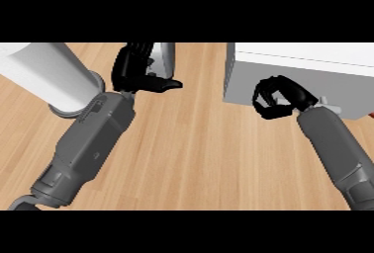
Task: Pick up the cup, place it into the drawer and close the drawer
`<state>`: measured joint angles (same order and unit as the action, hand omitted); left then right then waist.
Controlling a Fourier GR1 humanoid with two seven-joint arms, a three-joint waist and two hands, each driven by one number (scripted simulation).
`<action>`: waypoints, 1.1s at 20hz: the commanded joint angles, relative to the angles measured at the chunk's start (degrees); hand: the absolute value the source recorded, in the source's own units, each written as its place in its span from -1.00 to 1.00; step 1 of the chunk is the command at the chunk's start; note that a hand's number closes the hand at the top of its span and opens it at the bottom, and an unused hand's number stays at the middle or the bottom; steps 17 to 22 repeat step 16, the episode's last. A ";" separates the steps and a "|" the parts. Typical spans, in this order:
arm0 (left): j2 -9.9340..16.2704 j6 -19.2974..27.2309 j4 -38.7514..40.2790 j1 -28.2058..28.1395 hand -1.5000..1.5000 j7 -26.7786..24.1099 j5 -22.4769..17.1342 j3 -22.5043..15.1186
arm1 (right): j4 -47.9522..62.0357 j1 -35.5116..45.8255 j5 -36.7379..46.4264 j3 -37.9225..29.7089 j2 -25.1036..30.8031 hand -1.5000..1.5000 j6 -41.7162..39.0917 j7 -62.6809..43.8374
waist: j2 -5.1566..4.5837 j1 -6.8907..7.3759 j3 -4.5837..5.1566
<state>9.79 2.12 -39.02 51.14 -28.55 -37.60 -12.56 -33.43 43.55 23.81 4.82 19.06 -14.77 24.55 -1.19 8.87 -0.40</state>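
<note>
So far, you have your left robot hand (137, 71) open at the cup, fingers not yet curled round it. Your right robot hand (277, 99) is curled, holding nothing, at the white drawer unit (292, 69); placing and closing look undone. No writing is readable.

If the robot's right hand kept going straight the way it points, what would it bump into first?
Most likely the white box-shaped drawer unit. The black right hand, fingers curled and empty, sits right at its front face, pointing up and away from the robot. How close they are in depth is hard to judge; they may already touch.
</note>
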 commanded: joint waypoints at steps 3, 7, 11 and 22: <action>1.54 -1.62 -1.71 -1.01 -1.00 0.94 -0.03 -0.30 | 3.37 10.07 -1.49 -5.84 6.34 1.00 2.40 -5.09 | -1.22 2.68 0.16; 1.24 -2.89 -2.42 -1.52 -1.00 0.76 -0.67 -0.07 | 1.86 9.27 -3.25 -6.95 7.99 1.00 0.05 -4.46 | -1.60 2.61 0.18; 0.96 -3.28 -2.81 -2.90 -1.00 0.55 -0.55 -0.53 | -0.01 9.22 -4.85 -7.68 8.65 1.00 -2.31 -5.06 | -1.62 3.74 0.22; 2.08 -4.53 -3.89 -3.41 -1.00 0.74 -0.73 -0.44 | -1.42 7.76 -5.77 -7.78 9.15 1.00 -3.96 -5.75 | -1.55 4.40 0.21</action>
